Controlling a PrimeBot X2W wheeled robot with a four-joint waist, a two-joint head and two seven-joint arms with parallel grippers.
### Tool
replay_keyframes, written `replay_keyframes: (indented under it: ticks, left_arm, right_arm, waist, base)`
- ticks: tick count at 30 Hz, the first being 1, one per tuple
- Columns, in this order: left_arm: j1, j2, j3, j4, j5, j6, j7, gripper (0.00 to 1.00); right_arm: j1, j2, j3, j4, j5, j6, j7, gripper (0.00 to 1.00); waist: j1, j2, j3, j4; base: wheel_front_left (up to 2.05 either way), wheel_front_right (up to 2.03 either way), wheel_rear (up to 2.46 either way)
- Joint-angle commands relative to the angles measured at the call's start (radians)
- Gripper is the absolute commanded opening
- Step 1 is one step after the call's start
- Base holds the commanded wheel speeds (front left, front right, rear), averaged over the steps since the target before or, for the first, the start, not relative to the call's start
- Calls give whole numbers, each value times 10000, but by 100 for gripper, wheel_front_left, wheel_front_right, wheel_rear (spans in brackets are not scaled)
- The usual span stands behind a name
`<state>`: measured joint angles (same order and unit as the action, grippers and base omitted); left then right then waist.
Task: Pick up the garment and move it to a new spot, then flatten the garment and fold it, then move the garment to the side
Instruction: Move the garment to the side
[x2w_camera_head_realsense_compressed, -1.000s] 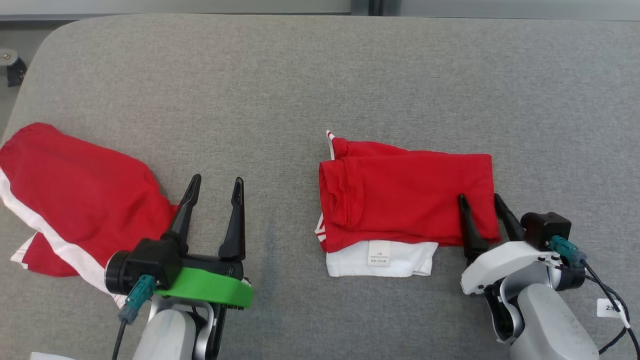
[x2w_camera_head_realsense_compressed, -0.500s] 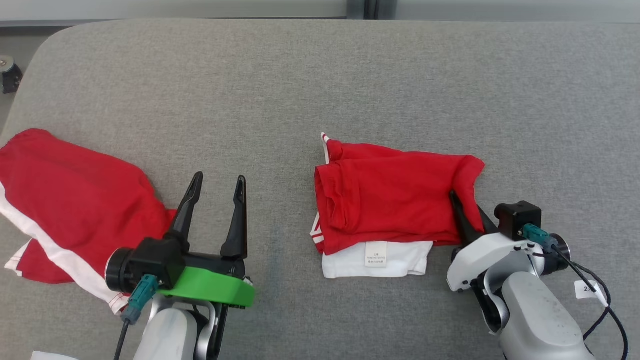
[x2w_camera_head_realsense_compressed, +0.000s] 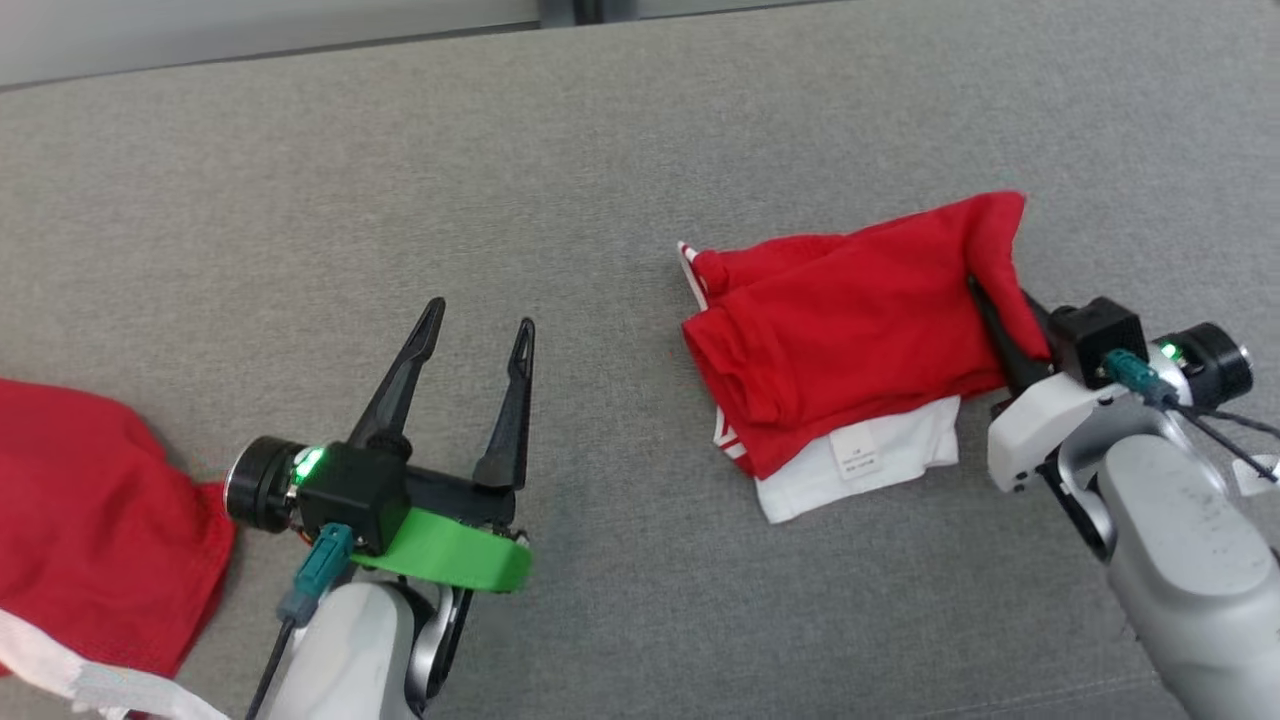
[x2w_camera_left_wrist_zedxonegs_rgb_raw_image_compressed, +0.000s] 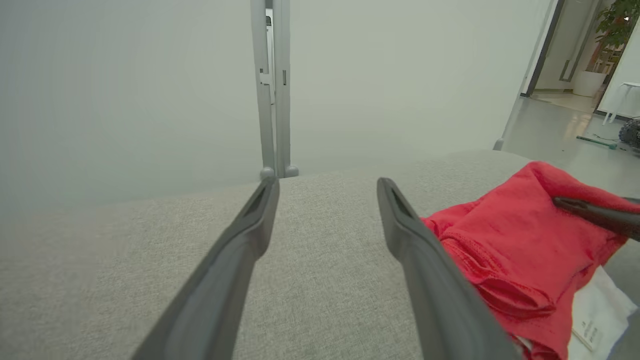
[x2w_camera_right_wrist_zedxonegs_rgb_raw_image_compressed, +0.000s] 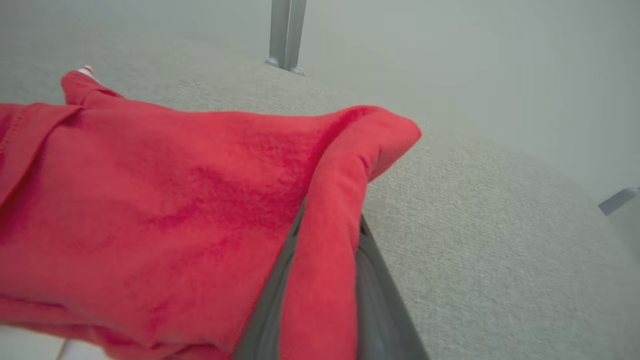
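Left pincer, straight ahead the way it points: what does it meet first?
Likely nothing close: the left pincer points along the grey fabric surface toward the pale wall; depth is unclear. The folded red garment lies to its right.

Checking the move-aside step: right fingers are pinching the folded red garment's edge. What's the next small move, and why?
Probably slide the folded garment slightly toward the robot's right, low over the grey surface, right gripper shut. Its fingers pinch the raised right edge, the rest lies folded; the left gripper is open and apart from it, and a second red garment occupies the left.
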<state>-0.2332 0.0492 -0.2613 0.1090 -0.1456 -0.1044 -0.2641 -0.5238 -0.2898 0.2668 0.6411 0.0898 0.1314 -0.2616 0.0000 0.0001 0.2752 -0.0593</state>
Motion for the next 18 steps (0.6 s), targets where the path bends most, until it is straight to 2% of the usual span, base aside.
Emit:
replay_keyframes:
  ticks: [1,8,18]
  left_arm:
    - [-336,57,-48,-41,221,-72,1,100]
    - [-1651,445,-570,-79,665,-228,0,100]
    - [-3355,1172,-1241,-313,646,-266,0,100]
  right_arm:
    - [-374,-267,123,-40,126,-13,-27,0]
    - [-1714,-1436,-195,354,421,-13,-39,0]
    - [-3085,-2619,-1037,790,-652,-15,-37,0]
  waist:
    - [0,-1,923,-860]
    - [0,-1,2406,-1472]
    - [0,-1,3917,-1739]
  base:
    - [0,0,0]
    - [0,0,0]
    - [0,0,0]
